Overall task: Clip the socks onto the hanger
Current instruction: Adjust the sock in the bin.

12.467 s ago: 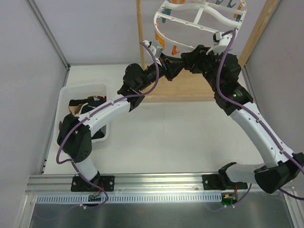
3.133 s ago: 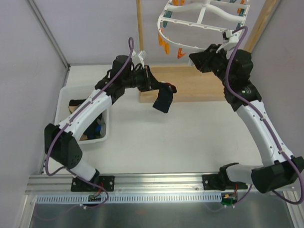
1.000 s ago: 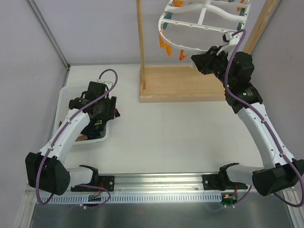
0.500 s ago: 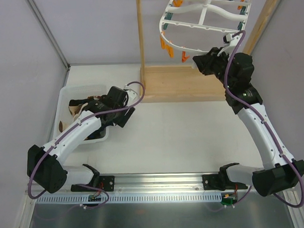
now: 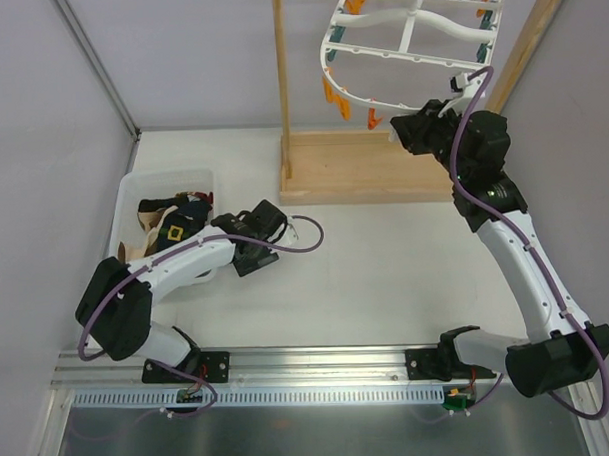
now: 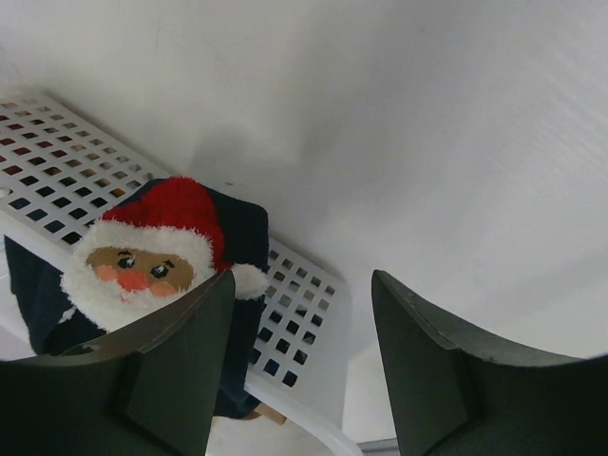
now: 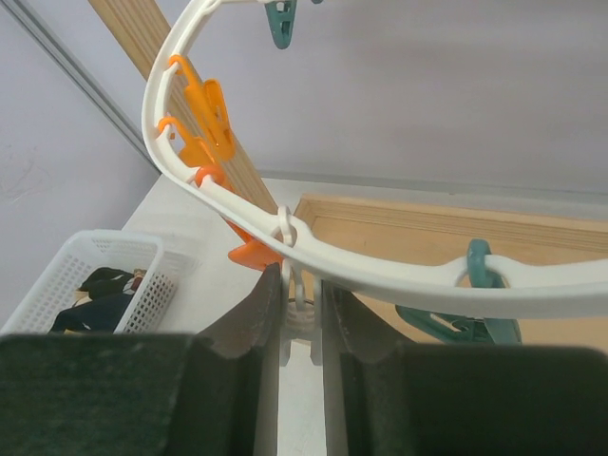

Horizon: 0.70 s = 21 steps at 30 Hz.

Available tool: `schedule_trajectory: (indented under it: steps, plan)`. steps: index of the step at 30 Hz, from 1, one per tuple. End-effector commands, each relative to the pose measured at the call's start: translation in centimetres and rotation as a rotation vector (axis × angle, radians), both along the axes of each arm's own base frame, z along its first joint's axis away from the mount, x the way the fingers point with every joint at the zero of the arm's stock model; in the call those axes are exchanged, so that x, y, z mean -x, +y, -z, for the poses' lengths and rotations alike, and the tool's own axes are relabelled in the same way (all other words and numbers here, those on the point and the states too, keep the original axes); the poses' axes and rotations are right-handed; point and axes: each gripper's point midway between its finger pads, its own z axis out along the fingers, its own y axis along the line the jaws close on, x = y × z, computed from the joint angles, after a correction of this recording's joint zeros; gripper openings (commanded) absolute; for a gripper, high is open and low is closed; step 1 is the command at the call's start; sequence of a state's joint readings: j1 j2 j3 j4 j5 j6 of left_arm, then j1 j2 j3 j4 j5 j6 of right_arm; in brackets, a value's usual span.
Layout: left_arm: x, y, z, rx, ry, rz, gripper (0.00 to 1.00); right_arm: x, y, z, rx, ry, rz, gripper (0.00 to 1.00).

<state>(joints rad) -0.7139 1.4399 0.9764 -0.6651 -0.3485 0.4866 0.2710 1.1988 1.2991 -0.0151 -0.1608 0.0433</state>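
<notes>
The white desk (image 5: 386, 275) carries a light wooden stand (image 5: 368, 176) at its far edge, with the white oval plastic hanger (image 7: 399, 278) above it, its rim link clenched by the right gripper (image 7: 302, 299). A white perforated basket (image 5: 163, 177) at the desk's left edge holds dark socks (image 5: 174, 221), among them a Santa-face sock (image 6: 142, 256). Beside the basket the left gripper (image 6: 302, 294) gapes, grasping nothing

Mesh basket (image 6: 57, 161) just ahead-left of the left gripper (image 6: 302, 285) (rim visible); wooden stand (image 7: 408, 223) base beyond the right gripper (image 7: 299, 285), on table (image 5: 366, 266).

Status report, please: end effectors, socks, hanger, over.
Left end effector open, empty, by basket. Right end effector shut on hanger. Santa sock over basket rim. No obstruction seen.
</notes>
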Motion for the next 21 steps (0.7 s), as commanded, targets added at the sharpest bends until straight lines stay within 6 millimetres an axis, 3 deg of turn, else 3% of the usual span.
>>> schedule_trajectory:
  steps: [1, 4, 10, 13, 21]
  plan:
    - [-0.8, 1.6, -0.3, -0.147, -0.025, 0.086, 0.60, 0.7, -0.9, -0.3, -0.012, -0.007, 0.022, 0.01]
    - [-1.2, 2.4, 0.1, -0.228, -0.028, 0.121, 0.60, 0.7, -1.0, -0.2, -0.024, -0.008, 0.024, 0.01]
    - [-1.5, 1.7, 1.0, -0.228, -0.065, 0.260, 0.62, 0.8, -1.4, -0.2, -0.030, -0.007, 0.020, 0.01]
    - [-1.1, 2.4, 1.5, -0.267, -0.068, 0.316, 0.62, 0.8, -1.8, -0.2, -0.033, -0.007, 0.024, 0.01]
    - [-2.2, 2.2, 1.5, -0.347, -0.125, 0.525, 0.62, 0.6, -1.8, 0.0, -0.082, -0.009, 0.005, 0.01]
